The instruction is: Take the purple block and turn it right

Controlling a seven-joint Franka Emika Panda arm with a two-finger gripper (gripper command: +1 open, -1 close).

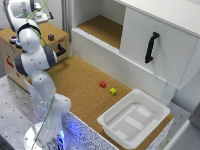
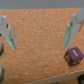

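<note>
One purple block (image 2: 74,56), seemingly beside fingers (image 2: 71,30)

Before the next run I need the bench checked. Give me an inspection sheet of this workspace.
Surface: cork board, bare in the middle.
Job's things: purple block on top of the wooden box; also in the wrist view, outside the gripper's fingers.
Clutter: red cube and yellow cube apart on the cork; white bin at its edge.
Gripper: gripper open, holding nothing.
Cables: green cable along the arm.
Surroundings: white cabinet, black handle.
</note>
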